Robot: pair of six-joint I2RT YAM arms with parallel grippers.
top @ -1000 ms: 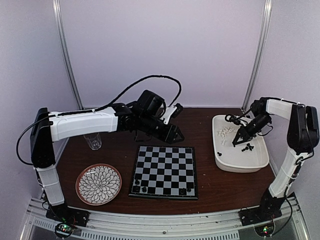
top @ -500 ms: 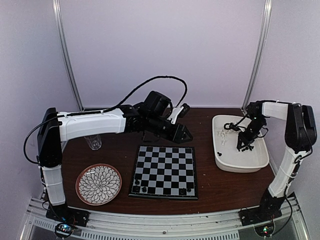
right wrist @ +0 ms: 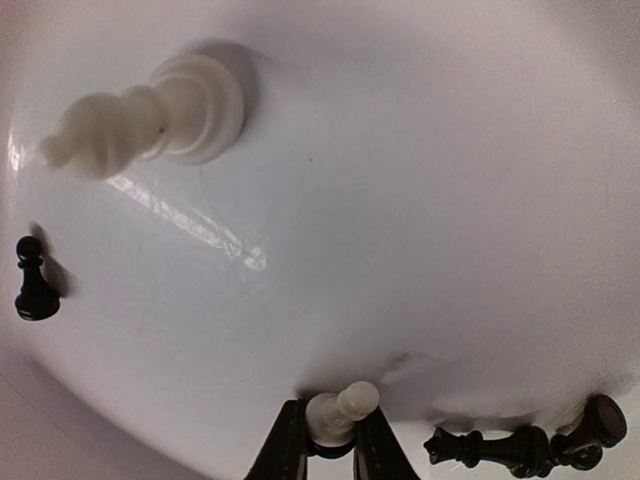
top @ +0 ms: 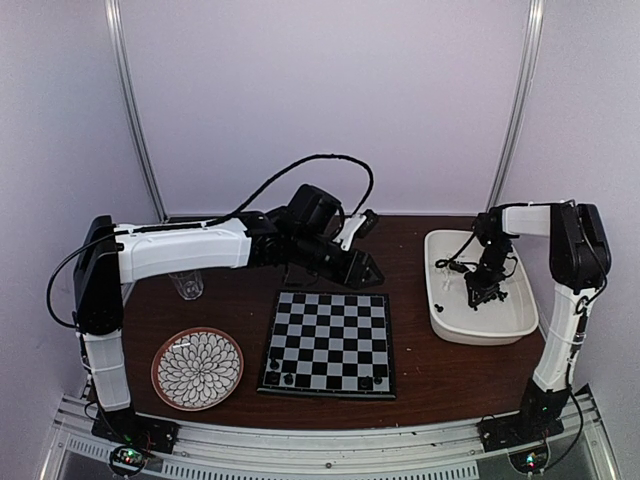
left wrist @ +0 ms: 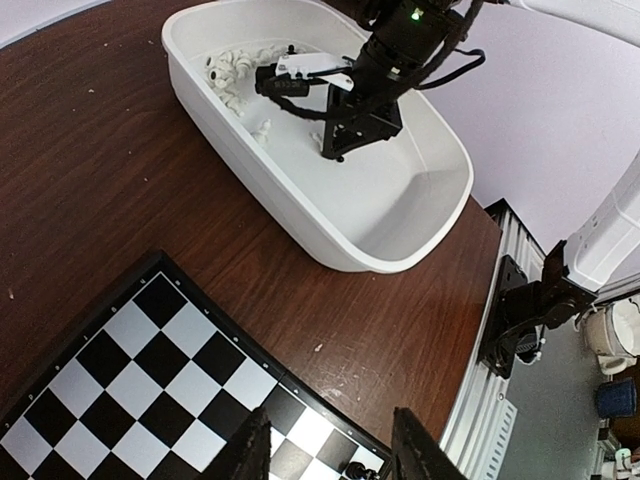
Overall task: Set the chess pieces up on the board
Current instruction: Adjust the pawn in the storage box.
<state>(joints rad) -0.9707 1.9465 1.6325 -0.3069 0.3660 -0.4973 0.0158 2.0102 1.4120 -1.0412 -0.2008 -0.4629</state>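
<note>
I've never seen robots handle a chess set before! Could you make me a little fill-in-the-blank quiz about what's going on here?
The right gripper reaches down into the white ___. Between its fingertips lies a ___ pawn. The chess pieces visible on the board are ___ in colour. The left gripper, near the board's far edge, has its jaws ___ and empty.
Missing words: tub; white; black; open.

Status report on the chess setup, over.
Left jaws open, empty, over the board's far edge. Right jaws pinching a white pawn in the tub. Few black pieces on near row. Nothing blocking.
</note>
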